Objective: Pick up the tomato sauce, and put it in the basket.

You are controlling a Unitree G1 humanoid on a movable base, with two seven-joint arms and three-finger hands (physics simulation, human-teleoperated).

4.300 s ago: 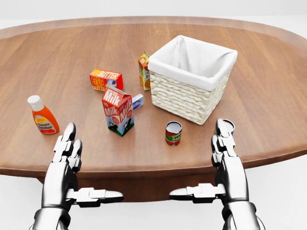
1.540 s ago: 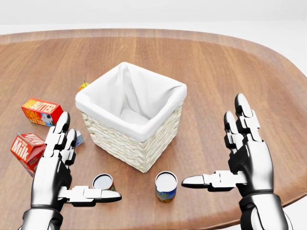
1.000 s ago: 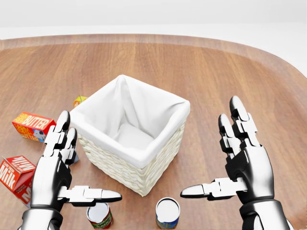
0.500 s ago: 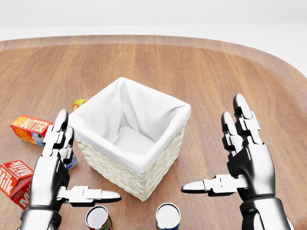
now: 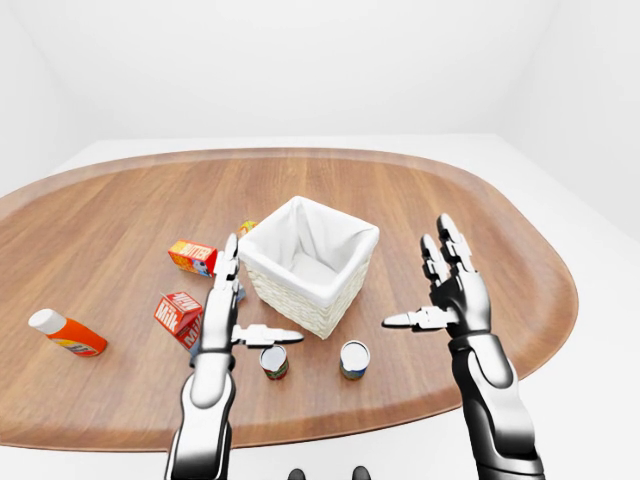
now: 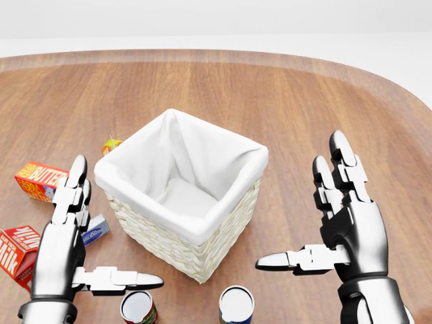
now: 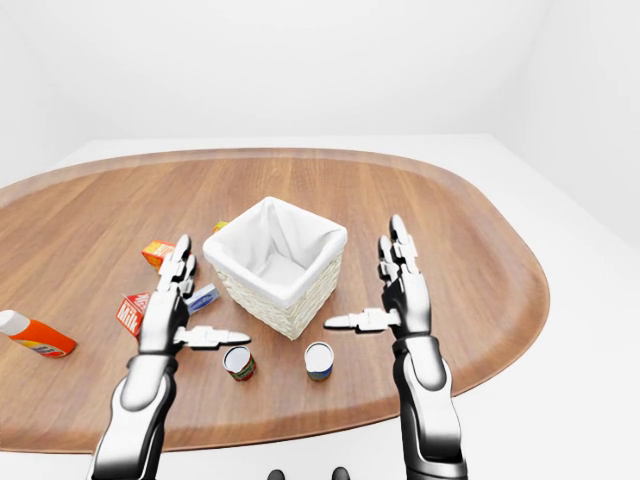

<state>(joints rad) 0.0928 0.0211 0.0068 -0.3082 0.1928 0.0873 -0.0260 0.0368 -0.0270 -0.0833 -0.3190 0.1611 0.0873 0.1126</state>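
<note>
The tomato sauce [image 6: 138, 307] is a small can with a red and green label, standing upright on the wooden table at the bottom edge of the head view, just under my left thumb. A woven basket [image 6: 177, 251] with a white cloth lining stands right above it, with nothing inside. My left hand [image 6: 111, 229] hovers open to the left of the basket, fingers up and thumb pointing right over the can. My right hand [image 6: 298, 200] is open on the basket's right, holding nothing.
A blue-labelled can [image 6: 236, 305] stands right of the tomato sauce. A milk carton [image 6: 17, 250], a butter box [image 6: 37, 181], a small blue box [image 6: 94, 231] and an orange carton [image 6: 111, 144] lie left of the basket. An orange bottle [image 5: 65, 335] lies far left.
The camera came nearer and swung right, so the whole picture shifted and the basket is now central. In the last half second my left hand slid a little left and down.
</note>
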